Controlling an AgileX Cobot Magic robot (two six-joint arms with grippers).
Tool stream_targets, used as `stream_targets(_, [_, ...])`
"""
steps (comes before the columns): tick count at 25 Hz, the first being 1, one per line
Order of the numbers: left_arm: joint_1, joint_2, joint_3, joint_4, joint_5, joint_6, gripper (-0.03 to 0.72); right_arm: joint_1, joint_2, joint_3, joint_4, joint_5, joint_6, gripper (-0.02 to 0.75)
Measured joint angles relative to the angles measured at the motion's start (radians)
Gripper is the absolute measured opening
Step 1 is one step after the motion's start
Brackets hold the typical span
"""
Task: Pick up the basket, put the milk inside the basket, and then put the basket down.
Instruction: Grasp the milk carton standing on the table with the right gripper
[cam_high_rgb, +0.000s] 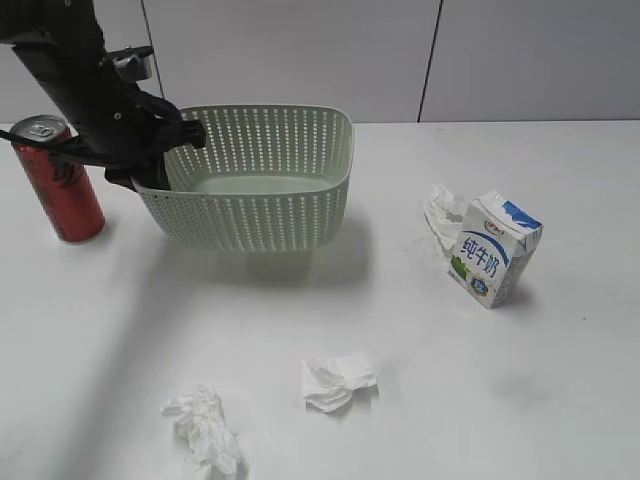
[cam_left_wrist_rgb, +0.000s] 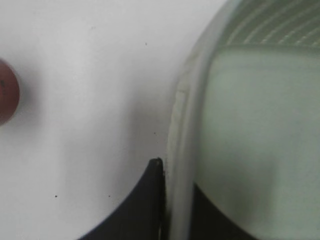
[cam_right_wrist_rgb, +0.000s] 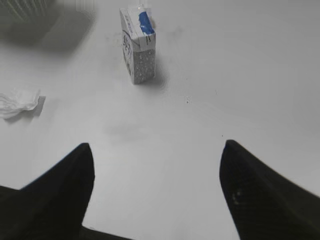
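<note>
a pale green basket (cam_high_rgb: 255, 180) sits at the far left of a white table (cam_high_rgb: 500, 400), tilted, its left end raised. the left gripper (cam_high_rgb: 160, 150) is clamped on the rim of the basket's left wall, one finger (cam_left_wrist_rgb: 145, 205) outside and the other inside, as the left wrist view shows. the basket looks like light, fairly stiff plastic lattice, so held by one edge it may flex and sag. the milk (cam_high_rgb: 493, 248) stands upright to the right, well apart from the basket, just beside a crumpled tissue (cam_high_rgb: 440, 212). it is a small carton, probably light and easily dented, best taken across its flat sides below the gable. the right gripper (cam_right_wrist_rgb: 156, 192) hovers near the carton, jaws wide apart and holding nothing. a red can (cam_high_rgb: 57, 178) stands at the far left; two more tissues (cam_high_rgb: 338, 382) lie near.
</note>
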Motion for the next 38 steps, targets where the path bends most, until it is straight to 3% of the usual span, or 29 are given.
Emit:
stream_targets(9, [0.000, 0.000, 0.000, 0.000, 0.003, 0.000, 0.006, 0.000, -0.240, 0.105, 0.000, 0.001, 0.000, 0.594])
stream_targets(24, [0.000, 0.000, 0.000, -0.002, 0.007, 0.000, 0.006, 0.000, -0.268, 0.139, 0.003, -0.046, 0.000, 0.594])
stream_targets(28, [0.000, 0.000, 0.000, -0.002, 0.007, 0.000, 0.006, 0.000, -0.238, 0.121, 0.001, -0.153, 0.000, 0.608])
stream_targets(31, [0.000, 0.000, 0.000, -0.002, 0.008, 0.000, 0.006, 0.000, -0.156, 0.120, 0.003, -0.244, 0.000, 0.659])
stream_targets(38, [0.000, 0.000, 0.000, -0.002, 0.010, 0.000, 0.006, 0.000, 0.185, 0.092, 0.072, -0.474, -0.091, 0.679])
